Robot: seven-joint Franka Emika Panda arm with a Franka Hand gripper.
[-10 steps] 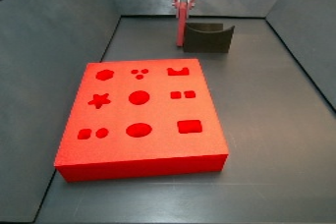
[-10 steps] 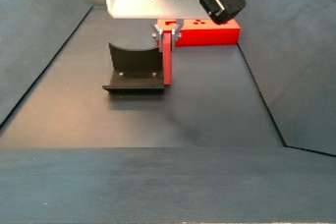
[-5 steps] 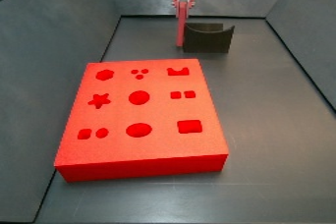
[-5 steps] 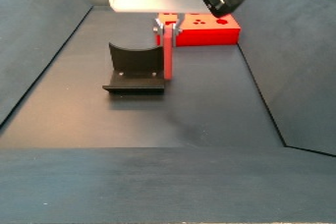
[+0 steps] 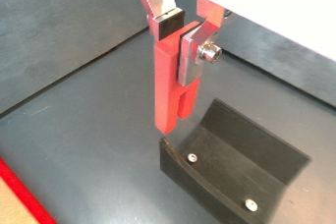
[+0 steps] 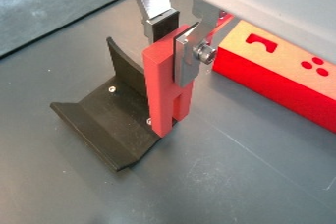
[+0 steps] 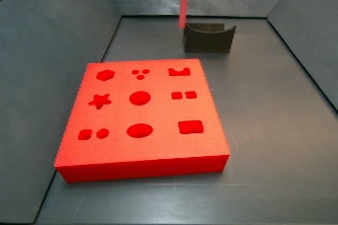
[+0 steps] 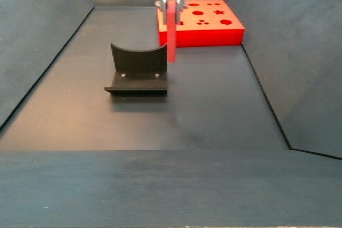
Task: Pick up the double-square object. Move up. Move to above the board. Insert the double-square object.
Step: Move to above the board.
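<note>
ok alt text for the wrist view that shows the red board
The end effector grips a slim red double-square object upright between its silver fingers, lifted above the dark floor. A dark grey holder block sits just behind it, and the red board lies beyond.

One non-task item is present: a dark grey U-shaped holder block (image 7: 209, 37). In a side view it stands upright on the dark floor (image 7: 278, 140) at the upper centre of the frame, close to the rear wall. In a side view it sits left of centre in the upper half (image 8: 138, 69), its open hollow facing up. In both wrist views (image 5: 237, 172) (image 6: 112, 120) its base plate shows small pale screw heads. The dark enclosure walls (image 8: 40, 42) slope upward at both sides.

The gripper (image 5: 180, 33) hangs above the holder block.
</note>
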